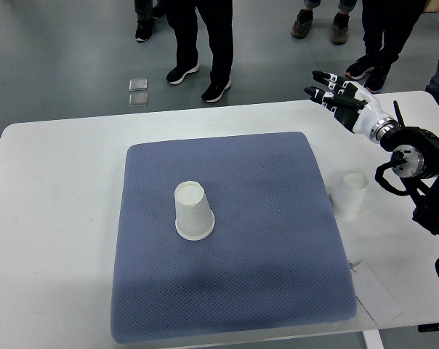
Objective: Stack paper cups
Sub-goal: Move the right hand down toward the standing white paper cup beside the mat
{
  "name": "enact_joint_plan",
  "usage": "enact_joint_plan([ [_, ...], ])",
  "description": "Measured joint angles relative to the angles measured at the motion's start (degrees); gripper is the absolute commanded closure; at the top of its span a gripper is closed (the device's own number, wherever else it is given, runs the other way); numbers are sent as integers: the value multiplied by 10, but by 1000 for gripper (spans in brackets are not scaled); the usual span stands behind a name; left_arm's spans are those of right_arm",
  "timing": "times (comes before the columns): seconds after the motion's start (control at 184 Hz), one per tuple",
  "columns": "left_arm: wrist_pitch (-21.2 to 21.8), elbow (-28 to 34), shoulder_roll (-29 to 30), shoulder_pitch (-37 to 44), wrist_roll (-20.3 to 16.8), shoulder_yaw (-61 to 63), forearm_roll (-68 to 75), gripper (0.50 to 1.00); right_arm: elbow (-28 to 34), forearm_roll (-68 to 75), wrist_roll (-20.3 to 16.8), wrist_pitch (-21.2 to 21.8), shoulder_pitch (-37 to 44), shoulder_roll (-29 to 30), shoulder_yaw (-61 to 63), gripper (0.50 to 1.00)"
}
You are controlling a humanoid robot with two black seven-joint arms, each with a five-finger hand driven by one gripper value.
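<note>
The right hand (pixel 334 89) is hovering over the far right corner of the white table (pixel 59 167), its arm coming in from the right edge; the fingers are stretching out nearly straight and a little spread, gripping nothing. The left arm is not showing. One paper cup (pixel 193 211) is standing mouth-down near the middle of the blue mat (pixel 278 240). A second paper cup (pixel 349 194) is also standing mouth-down, on the bare table just off the mat's right edge, close beneath the right forearm and well apart from the first. Judging from this, the step still to come is reaching for the nearer cup, which is not yet touched. Doing it well probably calls for drawing the hand back and down toward that cup, closing the fingers lightly around its side so the thin wall is not crushing, lifting straight up, then lowering it squarely over the cup on the mat. Open room is lying across the mat on every side of the centre cup. The table's right edge is running well away from the off-mat cup, and a sheet of paper (pixel 376 291) is lying near the front right corner. People's legs (pixel 205 43) are standing beyond the far edge.
</note>
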Motion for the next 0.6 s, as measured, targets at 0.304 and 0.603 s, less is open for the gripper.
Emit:
enact_joint_plan([
  [0.304, 0, -3, 0, 0, 6, -2, 0, 500, 0, 0, 0, 0, 1, -1, 0, 585],
  [0.603, 0, 1, 0, 2, 7, -1, 0, 500, 0, 0, 0, 7, 0, -3, 1, 587],
])
